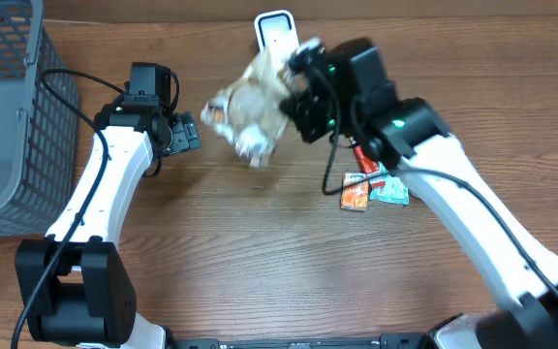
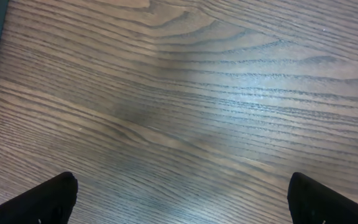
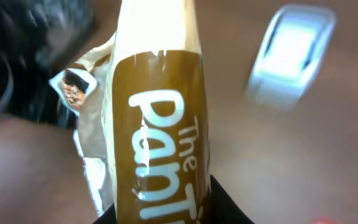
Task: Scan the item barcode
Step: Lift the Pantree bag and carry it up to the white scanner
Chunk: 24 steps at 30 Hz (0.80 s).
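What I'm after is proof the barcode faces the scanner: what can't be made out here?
- Barcode: none visible on the snack bag; overhead the bag is blurred, and the right wrist view shows only its brown label.
- Bag's printed name: cut off by the right wrist view's bottom edge.
- Scanner: out of focus in the right wrist view, its window too small overhead.
- Small packets: print too small overhead, partly under the right arm.

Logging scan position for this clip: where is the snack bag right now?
Overhead, the snack bag is at top centre, held by the right gripper, just below the white scanner.
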### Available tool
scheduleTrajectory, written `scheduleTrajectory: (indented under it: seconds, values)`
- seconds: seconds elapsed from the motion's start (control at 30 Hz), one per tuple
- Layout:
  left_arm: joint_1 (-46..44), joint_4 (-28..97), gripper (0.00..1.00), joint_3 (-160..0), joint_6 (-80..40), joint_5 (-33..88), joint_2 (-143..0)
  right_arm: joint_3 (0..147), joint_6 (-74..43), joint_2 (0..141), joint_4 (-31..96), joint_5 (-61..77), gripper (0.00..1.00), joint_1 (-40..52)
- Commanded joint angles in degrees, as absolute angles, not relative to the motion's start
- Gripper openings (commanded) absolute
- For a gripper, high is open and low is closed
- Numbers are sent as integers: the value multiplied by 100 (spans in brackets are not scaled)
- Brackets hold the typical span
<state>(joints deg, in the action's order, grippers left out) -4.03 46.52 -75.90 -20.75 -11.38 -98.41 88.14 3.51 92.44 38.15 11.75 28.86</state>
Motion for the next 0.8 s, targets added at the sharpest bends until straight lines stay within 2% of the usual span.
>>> scheduleTrajectory:
  seconds: [0.0, 0.3, 0.57, 0.77]
  values:
    - [-414, 4646, 100, -7612, -1968, -1219, -9815, 8927, 1741, 8875, 3081, 340, 4, 2897]
    - [-414, 4646, 100, -7612, -1968, -1219, -9815, 8927, 3212, 8976, 526, -1337, 4, 2919]
    - [-414, 4646, 100, -7612, -1968, -1219, -9815, 8927, 4495, 9616, -716, -1538, 4, 2919]
    - [-414, 4646, 100, -7612, -1966, -1219, -9815, 8927, 4700, 10514, -2008, -1597, 4, 2912]
